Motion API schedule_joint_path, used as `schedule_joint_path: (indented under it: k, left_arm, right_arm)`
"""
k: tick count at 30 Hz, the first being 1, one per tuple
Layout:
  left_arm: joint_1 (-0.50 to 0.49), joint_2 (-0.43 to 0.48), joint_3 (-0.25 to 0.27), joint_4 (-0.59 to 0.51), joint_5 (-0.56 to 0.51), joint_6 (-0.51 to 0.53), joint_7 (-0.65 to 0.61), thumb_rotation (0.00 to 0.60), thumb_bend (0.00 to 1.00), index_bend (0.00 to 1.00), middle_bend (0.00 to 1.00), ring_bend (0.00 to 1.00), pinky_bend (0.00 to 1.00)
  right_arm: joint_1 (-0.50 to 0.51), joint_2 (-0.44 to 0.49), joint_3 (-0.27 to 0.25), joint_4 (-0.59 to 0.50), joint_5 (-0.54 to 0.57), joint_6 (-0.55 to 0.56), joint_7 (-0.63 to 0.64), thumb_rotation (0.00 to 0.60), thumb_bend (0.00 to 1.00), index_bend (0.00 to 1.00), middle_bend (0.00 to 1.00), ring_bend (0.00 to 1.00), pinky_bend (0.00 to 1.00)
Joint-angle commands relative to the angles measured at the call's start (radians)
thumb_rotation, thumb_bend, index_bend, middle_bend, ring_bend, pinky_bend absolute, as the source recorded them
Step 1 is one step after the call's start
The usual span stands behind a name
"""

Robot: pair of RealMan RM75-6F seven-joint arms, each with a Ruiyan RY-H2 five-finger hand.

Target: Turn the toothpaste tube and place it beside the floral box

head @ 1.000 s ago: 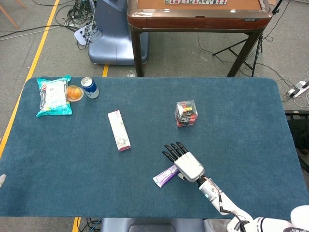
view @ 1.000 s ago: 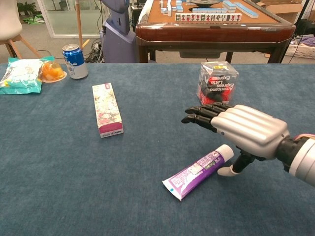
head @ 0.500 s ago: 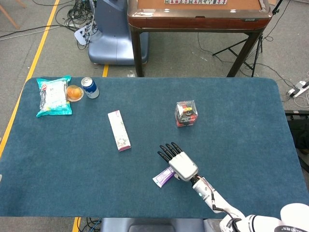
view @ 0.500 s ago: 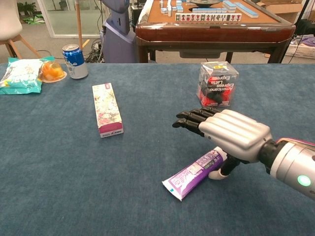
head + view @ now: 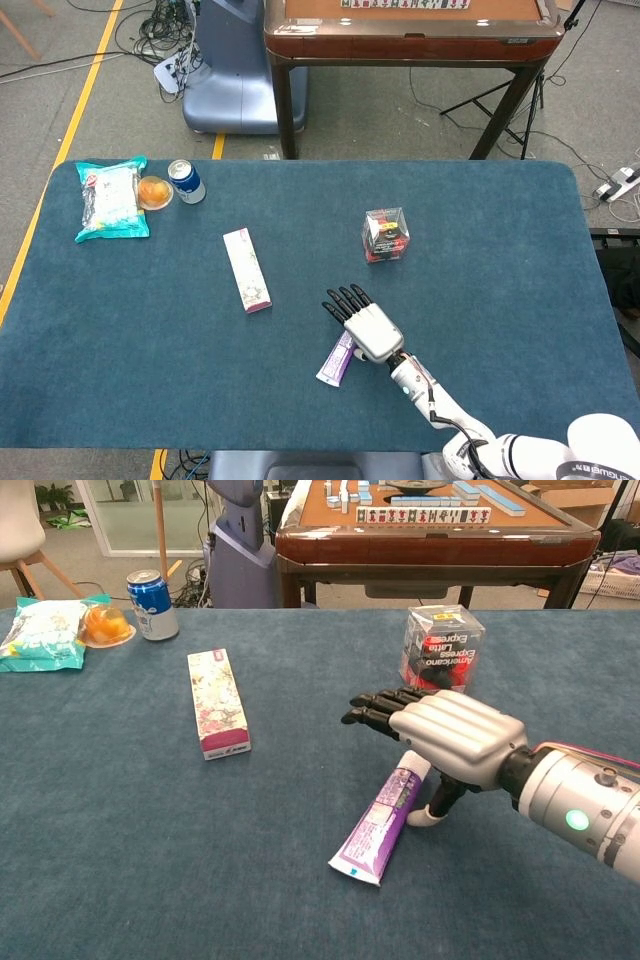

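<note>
While the right hand [image 5: 450,735] hovers flat, fingers extended and holding nothing, the toothpaste tube [image 5: 381,814] has rotated steeper since earlier. Floral box [image 5: 217,702] lies well apart; clear cube box [image 5: 440,648] behind the hand.

The tabletop [image 5: 150,340] is covered in dark blue cloth with rounded corners. Behind it stands a brown mahjong table [image 5: 410,40] with dark legs, and small tiles [image 5: 420,515] sit in rows on top. The floor [image 5: 90,120] is grey, with a yellow line [image 5: 75,115] running across it. Black cables [image 5: 150,35] lie tangled near a big blue-grey machine base [image 5: 230,85]. A white chair [image 5: 25,530] stands at the far left.
</note>
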Motion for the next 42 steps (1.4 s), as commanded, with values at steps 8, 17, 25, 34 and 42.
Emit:
schedule_joint_path:
  k: [8,17,25,34,42]
  left_arm:
    - [0.003,0.003,-0.005,0.010,-0.007,-0.004,-0.016,0.600,0.24,0.65,0.61,0.44,0.51]
    - [0.004,0.003,-0.007,0.011,-0.007,-0.006,-0.018,0.600,0.24,0.65,0.61,0.43,0.51]
    - [0.003,0.003,-0.008,0.009,-0.012,-0.010,-0.012,0.600,0.24,0.65,0.61,0.44,0.51]
    - [0.005,0.005,-0.010,0.009,-0.011,-0.008,-0.018,0.600,0.24,0.65,0.61,0.44,0.51]
    - [0.006,0.006,-0.011,0.008,-0.010,-0.007,-0.020,0.600,0.24,0.65,0.61,0.44,0.51]
  right_arm:
    - [0.031,-0.027,0.032,0.031,0.034,-0.012,-0.001,0.600,0.00,0.11,0.00,0.00,0.08]
    - [0.034,-0.007,0.025,0.005,0.041,-0.006,0.005,0.600,0.00,0.10,0.00,0.00,0.08]
    - [0.014,0.041,-0.034,-0.080,0.005,0.009,0.030,0.600,0.00,0.10,0.00,0.00,0.08]
    - [0.001,0.043,-0.075,-0.115,-0.040,0.030,0.065,0.600,0.00,0.09,0.00,0.00,0.06]
    - [-0.010,0.041,-0.100,-0.142,-0.068,0.043,0.078,0.600,0.00,0.09,0.00,0.00,0.06]
